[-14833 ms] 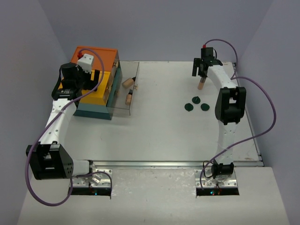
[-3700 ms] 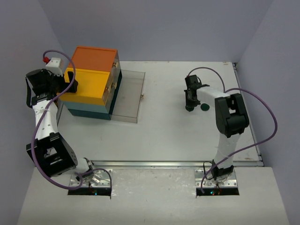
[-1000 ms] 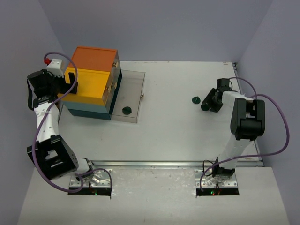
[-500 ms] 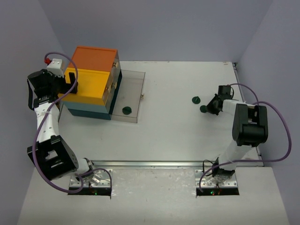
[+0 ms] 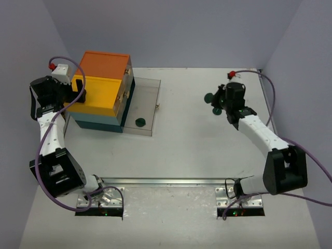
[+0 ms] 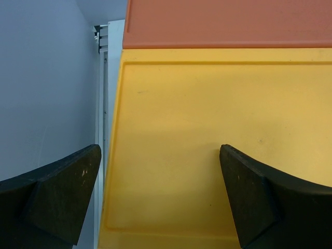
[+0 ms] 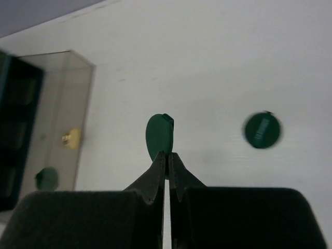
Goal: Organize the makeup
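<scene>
My right gripper is shut on the edge of a dark green disc, which stands edge-up above the table. From above, that gripper and the held disc are at the right middle of the table. A second green disc lies flat on the table beside it, also visible in the wrist view. A third disc lies in the pulled-out clear drawer. My left gripper hangs open over the yellow top of the drawer box, holding nothing.
The orange-yellow-teal drawer box stands at the back left, its clear drawer extending right with a small gold knob on its front. The left arm stands along the table's left edge beside the box.
The right gripper has shut on a green disc, lifted it off the table and swung left and back with it. The left arm has moved toward the table's left edge.
</scene>
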Action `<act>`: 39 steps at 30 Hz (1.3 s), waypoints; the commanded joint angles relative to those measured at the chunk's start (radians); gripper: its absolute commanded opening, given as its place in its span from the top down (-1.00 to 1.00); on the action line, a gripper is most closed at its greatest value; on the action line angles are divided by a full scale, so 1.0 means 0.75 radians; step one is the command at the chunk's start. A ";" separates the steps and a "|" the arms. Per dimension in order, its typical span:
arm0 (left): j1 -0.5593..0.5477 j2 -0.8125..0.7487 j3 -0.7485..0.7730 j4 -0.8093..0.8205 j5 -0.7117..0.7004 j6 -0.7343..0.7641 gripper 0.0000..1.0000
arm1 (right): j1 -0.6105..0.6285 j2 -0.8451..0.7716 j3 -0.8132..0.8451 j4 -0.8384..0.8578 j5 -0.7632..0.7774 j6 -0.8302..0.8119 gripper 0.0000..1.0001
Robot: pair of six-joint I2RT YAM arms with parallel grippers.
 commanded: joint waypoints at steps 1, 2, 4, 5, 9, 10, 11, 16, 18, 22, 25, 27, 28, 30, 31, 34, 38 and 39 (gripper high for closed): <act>-0.004 0.052 -0.009 -0.151 -0.066 0.062 -0.92 | 0.320 0.182 0.255 0.128 -0.050 -0.113 1.00; -0.004 0.052 -0.003 -0.154 -0.073 0.062 -0.92 | 0.361 0.260 0.335 0.123 -0.072 -0.123 1.00; -0.004 0.049 0.004 -0.171 -0.083 0.066 -0.93 | 0.474 0.395 0.484 0.096 -0.093 -0.134 1.00; -0.004 0.043 0.003 -0.177 -0.086 0.072 -0.93 | 0.507 0.463 0.588 0.073 -0.114 -0.136 1.00; -0.002 0.006 -0.021 -0.191 -0.109 0.092 -0.93 | 0.622 0.746 0.841 0.013 -0.159 -0.106 1.00; -0.002 -0.004 -0.028 -0.191 -0.110 0.096 -0.93 | 0.640 0.793 0.938 -0.003 -0.167 -0.110 1.00; -0.002 -0.015 -0.033 -0.193 -0.111 0.100 -0.93 | 0.664 0.874 1.013 -0.030 -0.175 -0.115 1.00; -0.002 -0.043 -0.042 -0.198 -0.104 0.100 -0.94 | 0.706 1.108 1.256 -0.129 -0.247 -0.083 1.00; -0.002 -0.045 -0.029 -0.210 -0.098 0.095 -0.94 | 0.706 1.178 1.328 -0.180 -0.250 -0.060 1.00; -0.002 -0.057 -0.033 -0.214 -0.096 0.095 -0.94 | 0.706 1.217 1.395 -0.242 -0.247 -0.066 0.35; -0.002 -0.057 -0.033 -0.212 -0.102 0.095 -0.94 | 0.706 1.164 1.381 -0.287 -0.265 -0.122 -0.08; -0.002 -0.057 -0.033 -0.212 -0.097 0.091 -0.94 | 0.700 1.109 1.350 -0.299 -0.250 -0.154 -0.20; -0.002 -0.057 -0.034 -0.213 -0.096 0.090 -0.94 | 0.691 1.054 1.316 -0.301 -0.246 -0.168 -0.25; -0.002 -0.059 -0.040 -0.216 -0.096 0.090 -0.94 | 0.657 0.954 1.217 -0.300 -0.278 -0.178 -0.28; -0.002 -0.059 -0.042 -0.217 -0.098 0.093 -0.94 | 0.628 0.889 1.175 -0.301 -0.291 -0.177 -0.28; -0.002 -0.064 -0.050 -0.218 -0.107 0.103 -0.95 | 0.499 0.700 0.965 -0.308 -0.251 -0.190 -0.31; -0.002 -0.067 -0.057 -0.214 -0.100 0.105 -0.95 | 0.236 0.486 0.691 -0.406 -0.047 -0.174 -0.48; -0.002 -0.069 -0.057 -0.214 -0.097 0.103 -0.95 | 0.192 0.461 0.640 -0.446 -0.012 -0.171 -0.51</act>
